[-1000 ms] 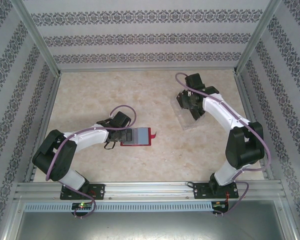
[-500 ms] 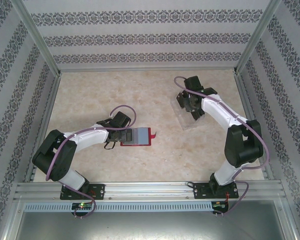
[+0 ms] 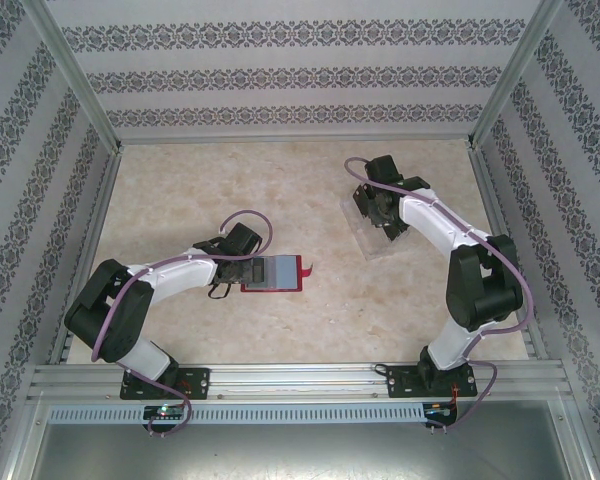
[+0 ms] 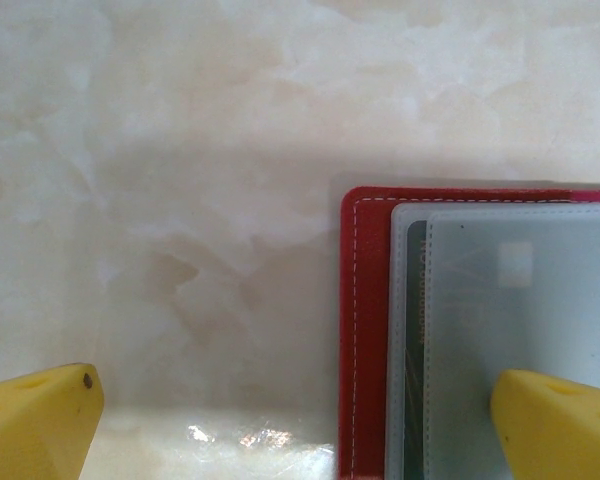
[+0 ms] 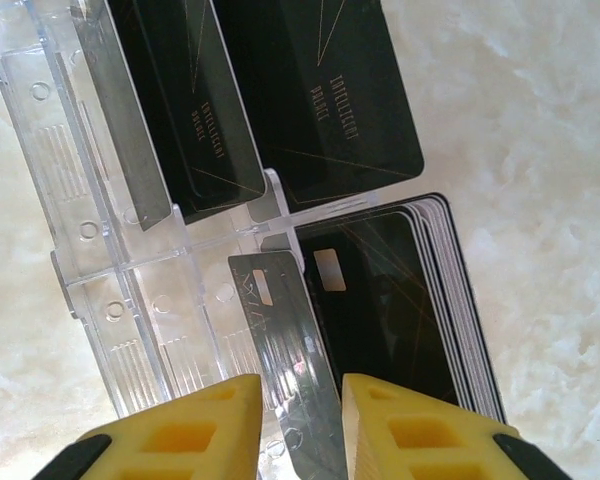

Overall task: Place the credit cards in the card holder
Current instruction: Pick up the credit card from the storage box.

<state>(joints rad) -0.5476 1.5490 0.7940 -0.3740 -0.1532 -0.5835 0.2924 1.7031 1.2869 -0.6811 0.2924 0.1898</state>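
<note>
Wrist views show right gripper (image 5: 301,415) closing around 1 credit card (image 5: 280,320), left gripper (image 4: 300,415) gaping.

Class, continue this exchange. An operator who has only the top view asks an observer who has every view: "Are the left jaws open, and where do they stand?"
Observer: Wide open. One finger is over the wallet and the other is over bare table.
Operator: Is any card in the wallet yet?
Observer: Yes, the edge of a dark card shows behind its front pocket.
Operator: What are the right jaws at?
Observer: They straddle a grey card standing in the rack, beside a stack of black cards. They do not pinch it yet.
</note>
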